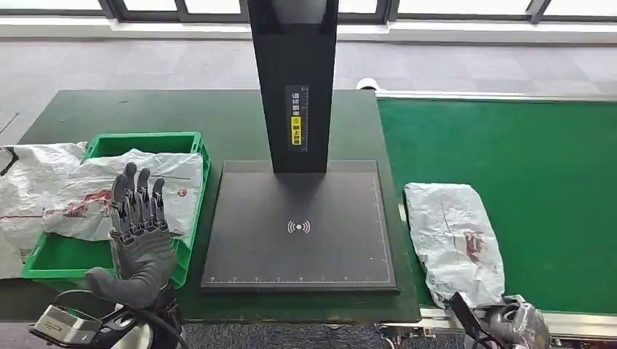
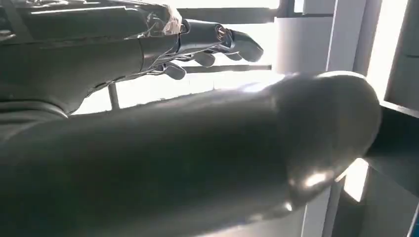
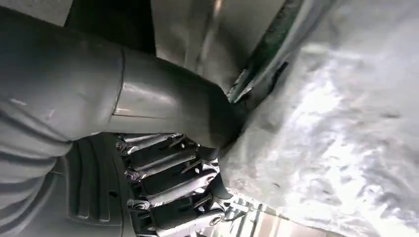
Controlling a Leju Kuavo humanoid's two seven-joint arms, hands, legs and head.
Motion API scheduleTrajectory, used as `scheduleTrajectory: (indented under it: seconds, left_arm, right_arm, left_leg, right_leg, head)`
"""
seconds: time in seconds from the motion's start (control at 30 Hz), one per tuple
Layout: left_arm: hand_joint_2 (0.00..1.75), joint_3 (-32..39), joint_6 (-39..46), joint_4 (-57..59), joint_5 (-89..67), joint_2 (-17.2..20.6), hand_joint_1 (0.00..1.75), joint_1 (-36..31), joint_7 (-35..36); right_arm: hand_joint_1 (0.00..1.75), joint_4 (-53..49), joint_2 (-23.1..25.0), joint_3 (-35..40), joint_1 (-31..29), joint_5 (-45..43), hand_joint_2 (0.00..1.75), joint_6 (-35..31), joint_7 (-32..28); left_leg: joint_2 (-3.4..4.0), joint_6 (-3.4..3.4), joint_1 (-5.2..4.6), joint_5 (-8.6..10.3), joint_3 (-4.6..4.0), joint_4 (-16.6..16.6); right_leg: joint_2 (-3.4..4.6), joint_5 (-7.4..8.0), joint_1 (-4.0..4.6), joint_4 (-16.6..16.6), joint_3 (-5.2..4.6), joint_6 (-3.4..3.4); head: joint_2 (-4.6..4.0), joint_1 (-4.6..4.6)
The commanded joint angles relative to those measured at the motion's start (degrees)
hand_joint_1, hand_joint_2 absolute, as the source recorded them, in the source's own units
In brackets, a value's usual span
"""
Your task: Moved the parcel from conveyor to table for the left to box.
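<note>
While the parcel [image 1: 455,240] lies on the green conveyor [image 1: 538,160] beside the black scanner plate [image 1: 298,225], the left robot hand [image 1: 138,233] is raised, fingers spread and empty, before the green box [image 1: 145,142] of bagged parcels on the counter [image 1: 218,116]. Right robot hand [image 3: 163,163] sits at the parcel's near end; its grasp cannot be told.

The left hand [image 2: 163,113] lay close before the camera, its thick grey thumb [image 2: 276,143] stretching across most of the picture. Beyond the thumb, the darker fingers [image 2: 217,37] reached out straight and apart, holding nothing. Behind them stood bright windows [image 2: 163,86] and a pale upright post [image 2: 296,39].
</note>
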Motion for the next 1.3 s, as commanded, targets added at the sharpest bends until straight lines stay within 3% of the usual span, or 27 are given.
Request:
scheduleTrajectory:
  seconds: [0.03,0.47,0.7,0.83,0.87,0.9,0.97,1.07,1.1,1.2,1.3]
  left_arm:
    - [0.00,-1.81,0.19,2.49,0.05,2.12,0.00,-0.97,0.13]
    - [0.00,-1.37,0.44,3.65,-0.20,2.00,0.00,-0.98,0.13]
    - [0.00,-1.46,1.80,4.91,-0.41,2.15,0.00,-1.95,0.13]
    - [0.00,-1.91,3.20,4.14,-0.57,2.67,0.00,-0.82,0.13]
    - [0.00,-2.24,3.17,4.36,0.31,2.59,0.00,-1.06,0.13]
    - [0.00,-2.69,3.87,4.85,0.50,2.47,0.00,-1.60,0.13]
    - [0.00,-2.99,4.52,5.10,0.65,2.47,0.00,-2.03,0.13]
    - [0.00,-2.79,4.71,5.32,1.00,2.21,0.00,-2.22,0.13]
    - [0.00,-2.79,4.71,5.32,1.00,2.21,0.00,-2.22,0.13]
    - [0.00,-2.79,4.71,5.32,1.00,2.21,0.00,-2.22,0.13]
    - [0.00,-2.79,4.71,5.32,1.00,2.21,0.00,-2.22,0.13]
  right_arm:
    - [1.75,4.19,0.18,-0.27,-0.49,0.36,1.75,0.60,-0.07]
    - [1.75,-0.78,2.85,-1.48,-1.28,0.22,1.75,-1.96,-2.26]
    - [1.75,-1.41,3.54,-1.93,-3.44,-4.50,1.75,-2.37,-7.66]
    - [1.75,-5.66,4.94,-0.97,-3.40,-10.21,1.75,-7.97,-12.60]
    - [1.75,-21.14,6.70,13.58,6.91,-25.30,1.75,-19.39,-27.59]
    - [1.75,-49.54,11.29,18.01,13.74,-36.96,1.75,-15.68,-33.31]
    - [1.75,-62.20,11.76,26.25,16.54,-30.59,1.75,-11.97,-26.92]
    - [1.75,-59.99,6.09,36.05,12.12,-30.05,1.75,-13.85,-22.22]
    - [1.75,-59.99,6.09,36.05,12.12,-30.05,1.75,-13.85,-22.22]
    - [1.75,-59.99,6.09,36.05,12.12,-30.05,1.75,-13.85,-22.22]
    - [1.75,-59.99,6.09,36.05,12.12,-30.05,1.75,-13.85,-22.22]
  left_leg:
    - [-0.28,-0.03,0.04,0.07,-0.05,-0.08]
    - [-0.35,-0.09,0.06,0.08,-0.17,-0.17]
    - [-0.27,-0.09,0.09,0.02,-0.20,-0.06]
    - [-0.26,-0.09,0.05,0.02,-0.20,-0.07]
    - [-0.26,-0.09,0.02,0.06,-0.24,-0.10]
    - [-0.28,-0.09,0.05,0.03,-0.24,-0.05]
    - [-0.58,-0.13,-0.07,0.02,-0.55,0.08]
    - [-0.29,-0.14,-0.17,-0.02,-0.60,0.16]
    - [-0.59,-0.08,-0.16,0.03,-0.67,0.04]
    - [-0.33,-0.27,-0.11,0.01,-0.40,-0.02]
    - [-0.70,-0.22,0.03,0.07,-0.47,-0.02]
  right_leg:
    - [-0.25,-0.04,0.05,-0.07,0.04,-0.10]
    - [-0.33,-0.09,0.08,-0.07,-0.04,-0.18]
    - [-0.26,-0.09,0.10,-0.02,-0.10,-0.16]
    - [-0.25,-0.10,0.06,0.01,-0.11,-0.15]
    - [-0.25,-0.08,0.03,0.02,-0.17,-0.16]
    - [-0.27,-0.12,0.06,0.04,-0.11,-0.14]
    - [-0.56,-0.32,-0.06,0.37,-0.42,-0.21]
    - [-0.22,-0.22,-0.16,0.50,-0.63,-0.19]
    - [-0.48,-0.24,-0.17,0.39,-0.46,0.03]
    - [-0.20,-0.22,0.01,0.33,-0.44,-0.19]
    - [-0.63,-0.32,0.04,0.23,-0.35,-0.22]
  head:
    - [0.00,0.00]
    - [0.00,0.00]
    - [0.00,0.00]
    - [0.00,0.00]
    - [0.00,0.00]
    - [0.00,0.00]
    - [0.00,0.00]
    - [0.00,0.02]
    - [0.00,0.02]
    - [0.00,-0.02]
    - [0.00,0.02]
